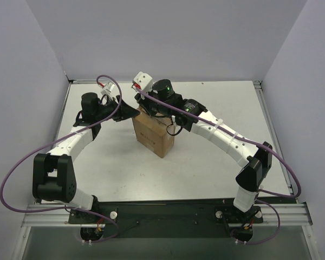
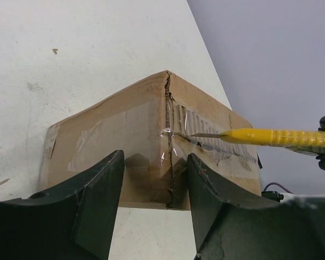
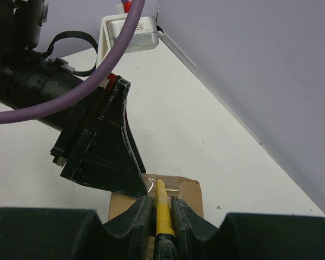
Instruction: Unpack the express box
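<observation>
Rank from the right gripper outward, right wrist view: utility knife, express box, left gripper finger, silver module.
1. utility knife, held in the right gripper.
2. express box, under the blade; left gripper finger, just left: too close to call.
3. silver module, far top.

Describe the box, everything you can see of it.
The box is brown cardboard, oblong, standing mid-table with one corner toward the arms. Glossy clear tape, wrinkled in places, covers its seams, and a ragged dark slit runs along one edge. The knife, clamped in the right gripper, has its blade tip on that taped edge. The left gripper, open, straddles the same edge; contact is unclear.
</observation>
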Robot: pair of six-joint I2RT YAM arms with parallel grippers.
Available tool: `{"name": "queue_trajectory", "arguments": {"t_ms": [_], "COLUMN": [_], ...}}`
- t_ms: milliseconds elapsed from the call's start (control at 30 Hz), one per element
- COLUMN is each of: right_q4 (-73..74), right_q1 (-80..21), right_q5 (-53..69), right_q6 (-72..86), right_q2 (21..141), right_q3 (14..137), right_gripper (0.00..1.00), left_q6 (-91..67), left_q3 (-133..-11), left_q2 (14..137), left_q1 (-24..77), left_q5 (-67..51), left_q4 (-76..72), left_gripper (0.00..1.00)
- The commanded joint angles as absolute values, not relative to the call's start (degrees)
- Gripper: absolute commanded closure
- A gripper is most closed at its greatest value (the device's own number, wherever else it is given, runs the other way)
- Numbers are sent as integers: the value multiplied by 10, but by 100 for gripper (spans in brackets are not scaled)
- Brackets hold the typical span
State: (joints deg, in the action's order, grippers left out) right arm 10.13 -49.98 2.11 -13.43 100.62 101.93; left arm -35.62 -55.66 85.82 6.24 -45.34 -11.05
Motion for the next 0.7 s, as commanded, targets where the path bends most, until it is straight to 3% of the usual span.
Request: {"name": "queue_trajectory", "arguments": {"t_ms": [0,667], "right_q4": [61,82], "right_q1": [-504,-507], "right_q5": [13,23], "right_q6": [-146,-138], "right_q2": [979,998], "right_q3": [1020,1023], "right_gripper": [100,100], "left_q6": [-342,-342], "left_q3": [-542,-539], "left_q2": [859,855], "left_q1": [64,64], "left_q5": [-429,-431], "left_q4": [-94,-89], "left_gripper": [42,42]}}
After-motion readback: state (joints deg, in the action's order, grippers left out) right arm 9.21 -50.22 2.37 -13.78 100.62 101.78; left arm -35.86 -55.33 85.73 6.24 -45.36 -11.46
